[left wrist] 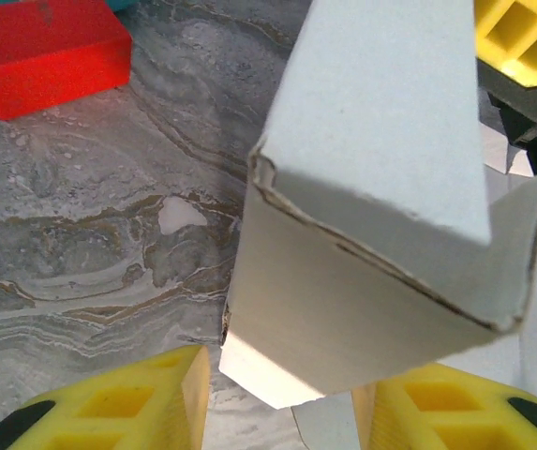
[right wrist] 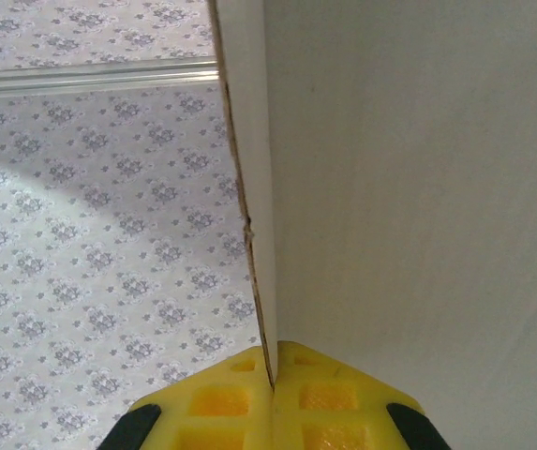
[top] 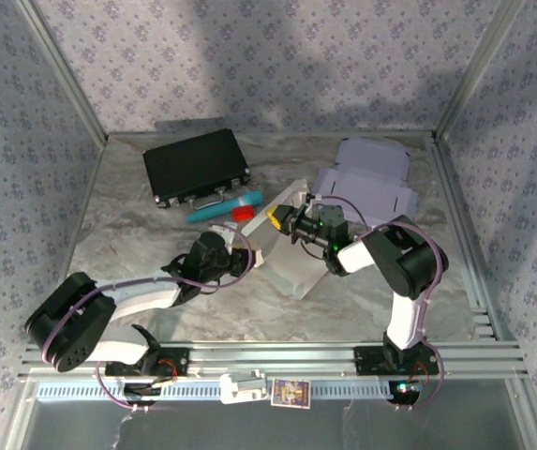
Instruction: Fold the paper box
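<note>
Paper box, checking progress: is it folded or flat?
Partly folded: the paper box has panels bent at a creased corner; the right gripper pinches its edge.

The left arm (top: 109,314) is built of rounded black joint housings joined by white tubular links, with a thin lilac cable (top: 156,279) looping along it. The right arm (top: 404,272) has the same black-and-white build and its own lilac cable (top: 418,232), plus a small green light (top: 336,247) near the wrist. Each rises from a black base block (top: 390,361). The left pincer (left wrist: 287,412) and the right pincer (right wrist: 273,394) have bright yellow plastic fingers (left wrist: 127,403) with recessed square cells and black trim.
</note>
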Controlling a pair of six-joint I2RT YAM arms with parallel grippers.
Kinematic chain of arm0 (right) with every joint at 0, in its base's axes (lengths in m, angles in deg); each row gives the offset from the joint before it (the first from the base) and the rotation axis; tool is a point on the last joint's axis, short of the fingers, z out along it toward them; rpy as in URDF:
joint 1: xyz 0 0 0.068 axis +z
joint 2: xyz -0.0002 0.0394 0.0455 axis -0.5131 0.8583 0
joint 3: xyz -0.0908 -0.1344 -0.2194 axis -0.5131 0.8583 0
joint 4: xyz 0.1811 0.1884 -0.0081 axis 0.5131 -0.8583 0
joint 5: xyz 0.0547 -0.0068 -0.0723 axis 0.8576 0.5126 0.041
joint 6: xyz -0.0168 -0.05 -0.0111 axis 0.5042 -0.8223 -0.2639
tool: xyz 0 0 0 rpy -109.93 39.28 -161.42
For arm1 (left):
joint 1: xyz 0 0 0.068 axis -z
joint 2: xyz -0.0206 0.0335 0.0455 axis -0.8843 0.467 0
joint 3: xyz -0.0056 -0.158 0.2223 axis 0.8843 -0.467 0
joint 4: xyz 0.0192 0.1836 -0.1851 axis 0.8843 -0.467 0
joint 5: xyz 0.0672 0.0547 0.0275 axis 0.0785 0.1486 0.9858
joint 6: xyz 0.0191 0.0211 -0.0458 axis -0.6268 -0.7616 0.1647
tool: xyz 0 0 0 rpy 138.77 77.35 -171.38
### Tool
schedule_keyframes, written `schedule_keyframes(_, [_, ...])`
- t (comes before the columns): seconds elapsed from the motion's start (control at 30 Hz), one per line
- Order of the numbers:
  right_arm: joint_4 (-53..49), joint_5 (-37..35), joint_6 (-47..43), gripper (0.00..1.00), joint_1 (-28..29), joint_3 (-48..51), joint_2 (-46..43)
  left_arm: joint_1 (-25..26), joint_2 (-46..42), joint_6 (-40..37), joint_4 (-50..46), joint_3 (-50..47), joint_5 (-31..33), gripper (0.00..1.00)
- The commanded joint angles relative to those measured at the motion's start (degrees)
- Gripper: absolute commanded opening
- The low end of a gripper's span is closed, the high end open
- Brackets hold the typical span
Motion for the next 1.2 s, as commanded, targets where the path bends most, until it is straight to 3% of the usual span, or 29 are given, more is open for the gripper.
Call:
schedule_keyframes(0.0, [0.63,1.45,0.75,0.00,-0.16,-0.31,1.06,0.32,0.32,-1.31,-0.49,1.64,1.93,0.44])
schedule_keyframes(0.17, [1.00,1.11,1.15,0.00,-0.12,-0.52,1.54,0.73,2.53,-1.35,-0.70,2.66,2.38,0.43])
schedule_keyframes(0.53, [2.85,-1.59,2.21,0.00,0.15,0.85,1.16,5.04,6.11,-0.07,-1.52,5.42,13.07,0.45])
schedule_keyframes(0.67, [2.46,-2.37,2.48,0.00,0.38,1.20,0.50,5.10,6.76,0.70,-1.91,5.57,16.03,0.42])
schedule_keyframes(0.87, [1.92,-3.09,2.66,0.00,0.79,1.65,0.45,5.31,7.81,0.98,-0.64,6.14,15.44,0.34])
schedule_keyframes(1.17, [-0.02,-4.26,2.65,0.00,1.23,1.03,0.70,6.75,7.98,0.43,-0.32,7.64,13.72,0.38])
